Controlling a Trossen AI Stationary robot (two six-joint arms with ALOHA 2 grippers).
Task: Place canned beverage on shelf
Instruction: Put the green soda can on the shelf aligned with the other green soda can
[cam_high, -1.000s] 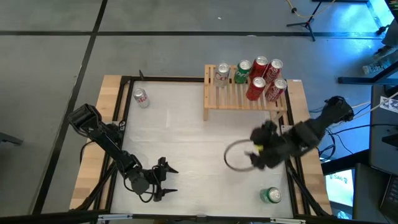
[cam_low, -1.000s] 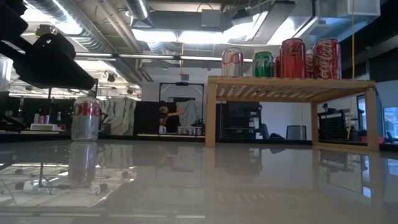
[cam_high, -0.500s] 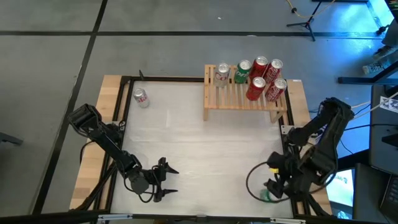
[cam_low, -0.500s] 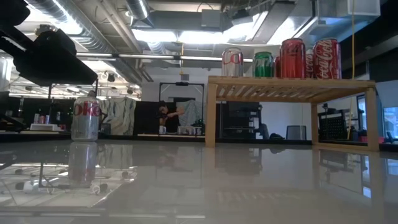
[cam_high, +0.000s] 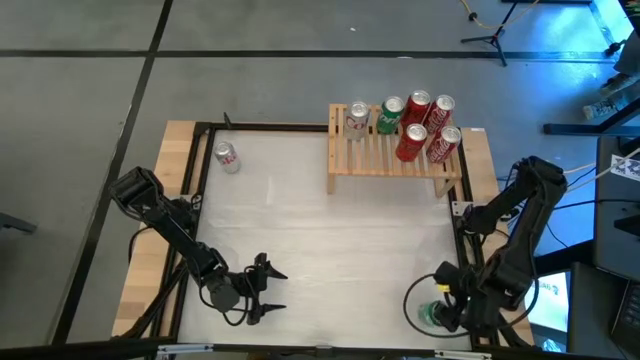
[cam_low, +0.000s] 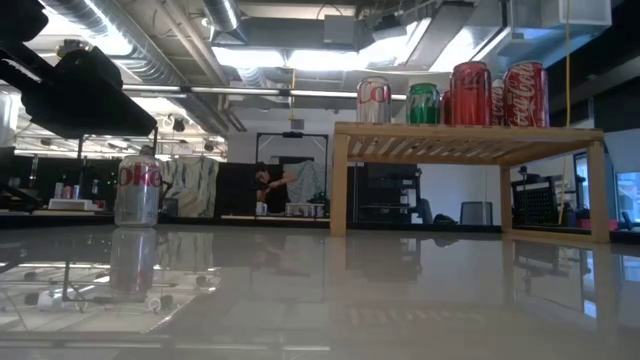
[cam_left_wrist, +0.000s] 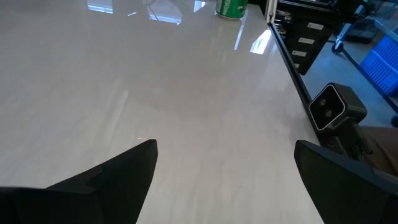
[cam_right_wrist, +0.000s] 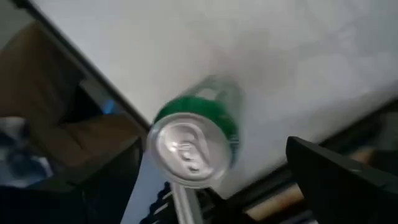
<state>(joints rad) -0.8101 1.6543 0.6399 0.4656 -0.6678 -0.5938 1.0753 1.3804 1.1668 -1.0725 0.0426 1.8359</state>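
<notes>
My right gripper (cam_high: 445, 312) sits at the lower right of the high frame, directly over a green can (cam_high: 432, 314) that stands upright on the tabletop (cam_high: 300, 220) near its lower right corner; in the right wrist view the green can (cam_right_wrist: 199, 140) shows its silver lid and pull tab between my two dark fingers (cam_right_wrist: 339, 180), which are spread wide on either side without touching it. My left gripper (cam_high: 262, 290) rests at the lower left of the high frame, low over the tabletop, its fingers (cam_left_wrist: 106, 180) parted with bare white surface between them; the same green can (cam_left_wrist: 231, 6) appears at the top edge of the left wrist view, well apart. Further up, in the upper left of the high frame, one silver can (cam_high: 227, 156) stands alone near the tabletop's edge; the low view shows it at left as a silver can (cam_low: 137, 188) with red lettering, upright. Furthest, in the upper right of the high frame, the shelf (cam_high: 390, 160) of light wooden slats carries six cans: a silver one (cam_high: 357, 118), a green one (cam_high: 390, 116) and four red ones (cam_high: 412, 142) grouped toward its right end. In the low view the shelf (cam_low: 470, 140) stands on short legs at right, cans in a row on top. Beyond it a person (cam_low: 270, 185) bends over in the room.
</notes>
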